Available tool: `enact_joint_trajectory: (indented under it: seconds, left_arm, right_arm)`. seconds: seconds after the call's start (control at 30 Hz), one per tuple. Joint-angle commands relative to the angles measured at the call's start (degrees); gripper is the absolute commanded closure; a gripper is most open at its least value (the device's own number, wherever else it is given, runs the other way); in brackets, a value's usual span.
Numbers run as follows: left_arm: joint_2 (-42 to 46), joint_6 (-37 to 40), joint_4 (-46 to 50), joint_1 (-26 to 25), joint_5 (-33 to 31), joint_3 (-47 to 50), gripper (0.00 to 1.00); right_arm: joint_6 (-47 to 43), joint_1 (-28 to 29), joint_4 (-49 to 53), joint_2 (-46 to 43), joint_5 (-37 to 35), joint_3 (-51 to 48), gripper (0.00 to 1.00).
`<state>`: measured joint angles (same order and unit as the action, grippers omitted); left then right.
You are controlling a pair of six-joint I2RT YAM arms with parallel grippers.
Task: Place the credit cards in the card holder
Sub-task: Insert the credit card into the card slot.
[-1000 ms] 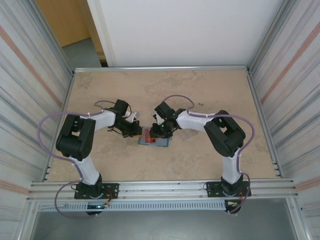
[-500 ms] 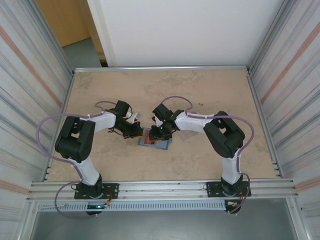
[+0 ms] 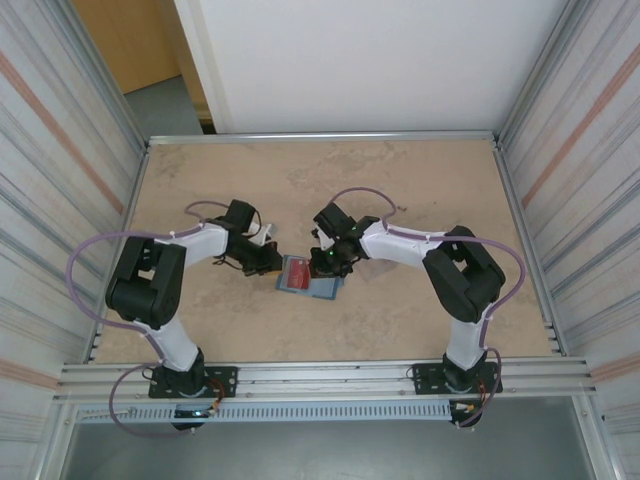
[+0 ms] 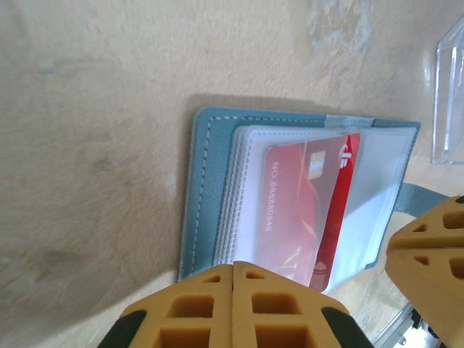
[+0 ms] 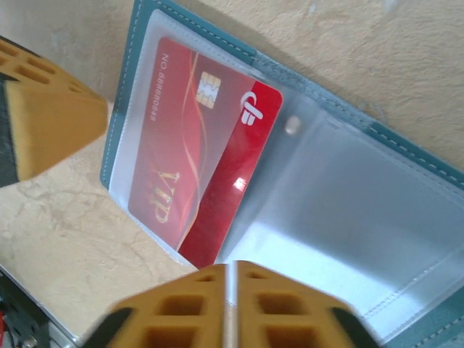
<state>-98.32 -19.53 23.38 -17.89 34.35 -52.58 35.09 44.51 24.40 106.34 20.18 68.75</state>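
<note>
The teal card holder (image 3: 318, 290) lies open on the table's middle, clear sleeves up. One red credit card (image 5: 190, 156) sits mostly under a clear sleeve, with a bare red strip along one long edge sticking out (image 4: 341, 210). My left gripper (image 4: 233, 267) is shut, its tips over the edge of the card holder (image 4: 206, 181) by the sleeve stack. It reaches the holder's left side (image 3: 272, 262). My right gripper (image 5: 230, 267) is shut with nothing seen between its fingers, just off the card's corner over the empty sleeve (image 5: 348, 217), on the holder's right side (image 3: 328, 264).
A clear plastic case (image 4: 449, 94) stands beyond the holder, close to the right arm's wrist. Metal-framed walls (image 3: 90, 200) close in the table on the left and right. Bare tabletop (image 3: 330, 180) stretches behind the grippers.
My right gripper's jaws have closed and it has drawn slightly right off the card, so more of the red card shows. The left gripper has stayed shut in place.
</note>
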Motion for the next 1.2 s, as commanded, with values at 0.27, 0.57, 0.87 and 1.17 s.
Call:
enact_joint_trajectory:
  seconds: [0.27, 0.57, 0.87, 1.17]
  left_arm:
    - [-1.1, -0.1, 0.3, -0.4, -0.5, 1.0, 1.00]
    - [-1.0, -0.4, -2.0, -0.7, -1.4, 4.4, 1.00]
    - [-1.3, -0.8, -2.2, -1.9, -1.1, 4.0, 1.00]
    - [-0.9, -1.3, -1.5, -2.0, -1.1, 3.1, 1.00]
  right_arm:
    - [0.7, 0.5, -2.4, 3.1, 1.7, -0.2, 1.00]
    - [1.0, 0.8, -4.4, 5.1, 2.2, -0.8, 1.00]
    - [1.0, 1.3, -4.9, 7.1, 3.9, 2.0, 1.00]
    - [0.0, 1.4, -2.8, 9.1, 4.2, 6.3, 1.00]
